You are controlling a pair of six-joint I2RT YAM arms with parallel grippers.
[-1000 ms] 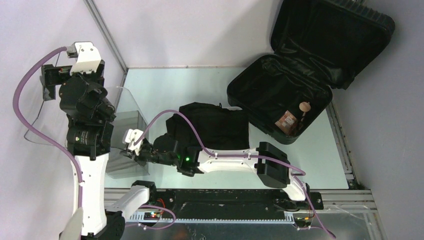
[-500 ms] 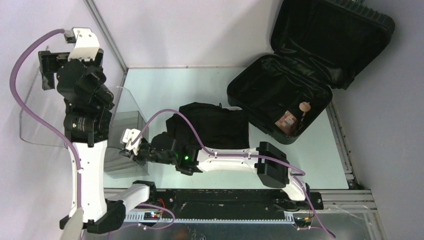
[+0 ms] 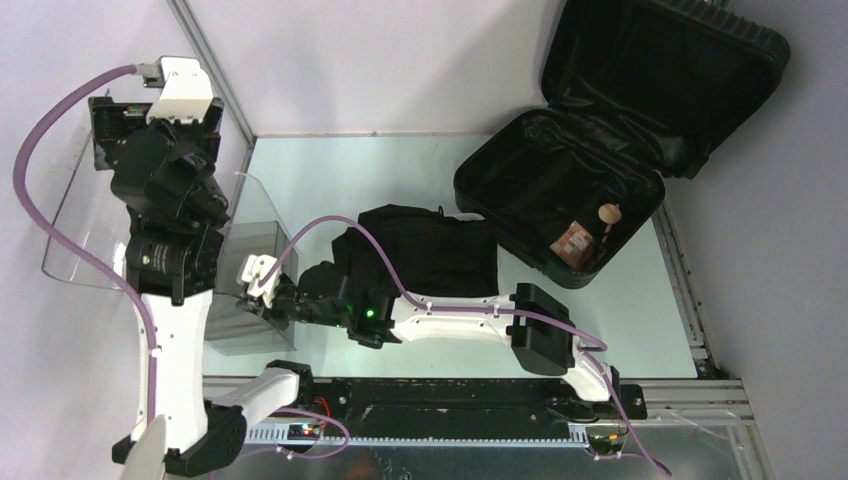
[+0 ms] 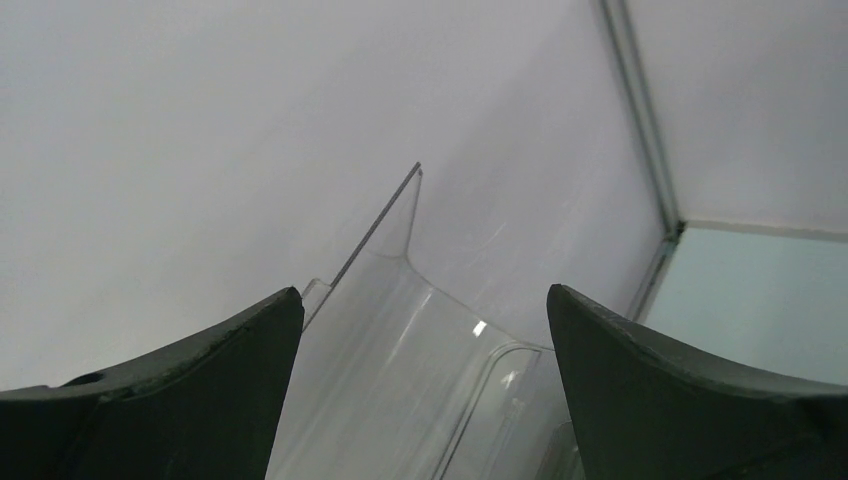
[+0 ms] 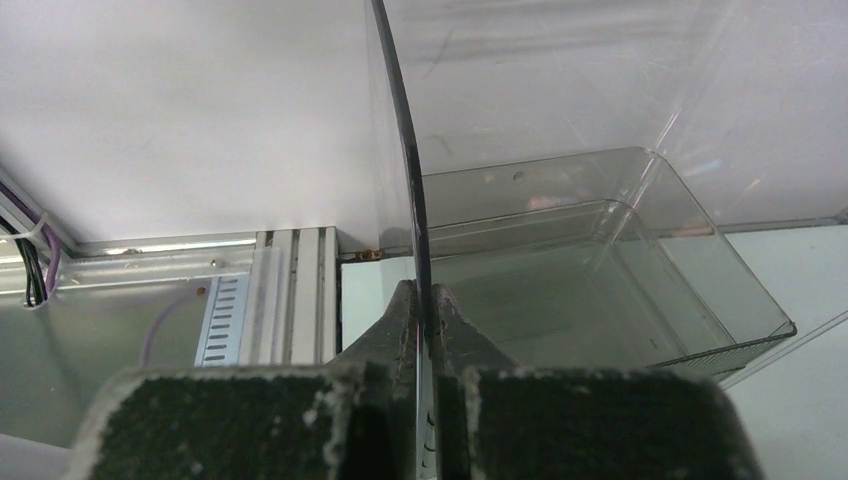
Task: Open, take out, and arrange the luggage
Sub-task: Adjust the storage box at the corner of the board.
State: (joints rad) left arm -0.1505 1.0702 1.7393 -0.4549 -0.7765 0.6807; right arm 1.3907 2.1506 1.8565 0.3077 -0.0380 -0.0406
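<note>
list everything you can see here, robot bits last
luggage: 1, black, far right of the table, lid open and leaning back on the wall
brown packet: 1, brownish, inside the luggage at its near right corner
pale round-topped piece: 1, light tan, inside the luggage beside the packet; too small to identify
garment: 1, black, folded, middle of the table
clear bin: 1, transparent, left edge of the table, with a tall clear panel rising from it
table: 1, pale greenish white
left claw: 1, black, open, raised at the left over the clear panel
right claw: 1, black, shut on the bin's thin panel edge
</note>
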